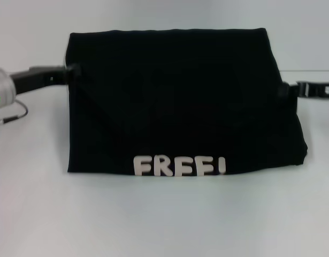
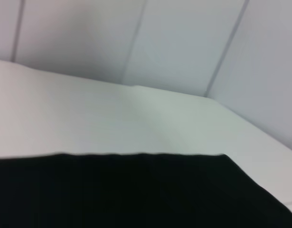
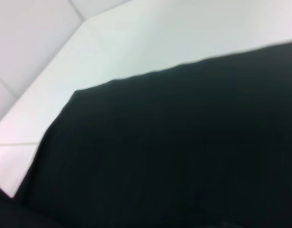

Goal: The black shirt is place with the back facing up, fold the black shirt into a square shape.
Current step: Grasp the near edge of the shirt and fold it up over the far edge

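Observation:
The black shirt (image 1: 175,101) lies on the white table (image 1: 164,219) as a wide folded block. Whitish letters "FREE!" (image 1: 179,165) peek out along its near edge. My left gripper (image 1: 73,71) meets the shirt's left edge near the far corner. On the other side, my right gripper (image 1: 284,90) meets the right edge about halfway along. Both tips are dark against the dark cloth, so their grip is unclear. The left wrist view shows a straight edge of the shirt (image 2: 127,194) on the table. In the right wrist view, black shirt fabric (image 3: 174,152) fills most of the picture.
White table surface (image 1: 36,203) surrounds the shirt on all sides. A cable (image 1: 12,116) trails from the left arm. Pale wall panels (image 2: 136,38) rise behind the table's far edge.

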